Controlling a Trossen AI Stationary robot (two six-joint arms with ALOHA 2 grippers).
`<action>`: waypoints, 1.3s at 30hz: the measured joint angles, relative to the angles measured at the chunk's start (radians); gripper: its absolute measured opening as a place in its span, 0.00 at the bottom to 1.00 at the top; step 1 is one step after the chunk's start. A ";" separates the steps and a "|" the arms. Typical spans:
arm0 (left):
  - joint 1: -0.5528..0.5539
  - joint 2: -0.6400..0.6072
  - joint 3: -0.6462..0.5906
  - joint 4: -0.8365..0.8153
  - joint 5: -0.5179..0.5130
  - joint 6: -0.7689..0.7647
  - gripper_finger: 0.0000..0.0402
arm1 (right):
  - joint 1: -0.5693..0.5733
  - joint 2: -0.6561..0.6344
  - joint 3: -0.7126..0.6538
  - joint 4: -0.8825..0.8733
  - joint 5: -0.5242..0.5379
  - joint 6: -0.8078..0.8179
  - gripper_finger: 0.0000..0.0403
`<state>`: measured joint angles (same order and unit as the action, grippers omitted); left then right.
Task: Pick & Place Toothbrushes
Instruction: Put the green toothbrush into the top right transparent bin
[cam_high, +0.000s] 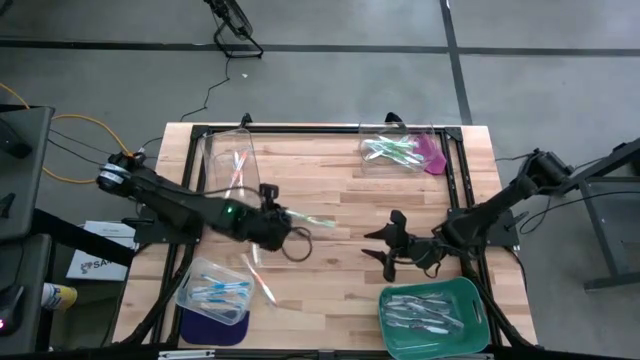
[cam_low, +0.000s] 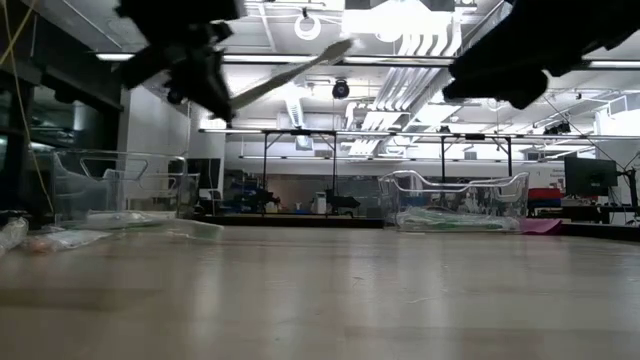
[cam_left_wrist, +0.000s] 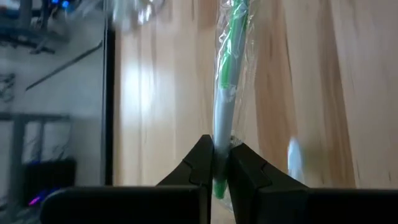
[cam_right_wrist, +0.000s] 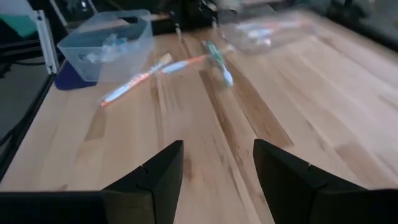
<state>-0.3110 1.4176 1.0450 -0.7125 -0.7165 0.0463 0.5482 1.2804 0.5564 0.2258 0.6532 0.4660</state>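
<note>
My left gripper (cam_high: 287, 226) is near the table's middle, shut on a green-and-white toothbrush (cam_left_wrist: 226, 74) in a clear wrapper, which sticks out toward the right (cam_high: 316, 220). In the low view it hangs high above the tabletop (cam_low: 290, 75). An orange toothbrush (cam_high: 263, 282) lies flat on the wood, nearer the front edge. My right gripper (cam_high: 387, 246) stands open right of centre, with nothing between its fingers (cam_right_wrist: 217, 168). My left gripper pinches the wrapped toothbrush near one end (cam_left_wrist: 219, 155) between its two fingertips. The brush runs on forward in line with the fingers. It is lifted clear of the table, and its free end points toward the table's right side.
A clear bin (cam_high: 228, 155) with orange brushes stands far left, and another (cam_high: 400, 150) with green brushes beside a pink mat far right. A clear bin (cam_high: 213, 290) with blue brushes stands near left, and a green tray (cam_high: 470, 300) with pale brushes near right.
</note>
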 joint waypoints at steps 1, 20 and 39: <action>0.021 0.004 0.001 0.052 0.026 0.037 0.05 | -0.006 0.020 0.000 0.042 0.000 -0.041 0.47; 0.117 0.039 -0.085 0.512 0.312 0.365 0.05 | -0.123 0.372 0.000 0.684 0.016 -0.352 0.47; 0.217 0.039 -0.189 0.741 0.555 0.395 0.05 | -0.196 0.396 0.006 0.917 -0.153 -0.520 0.47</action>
<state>-0.0939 1.4570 0.8559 0.0289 -0.1612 0.4408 0.3519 1.6768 0.5622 1.1432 0.5001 -0.0539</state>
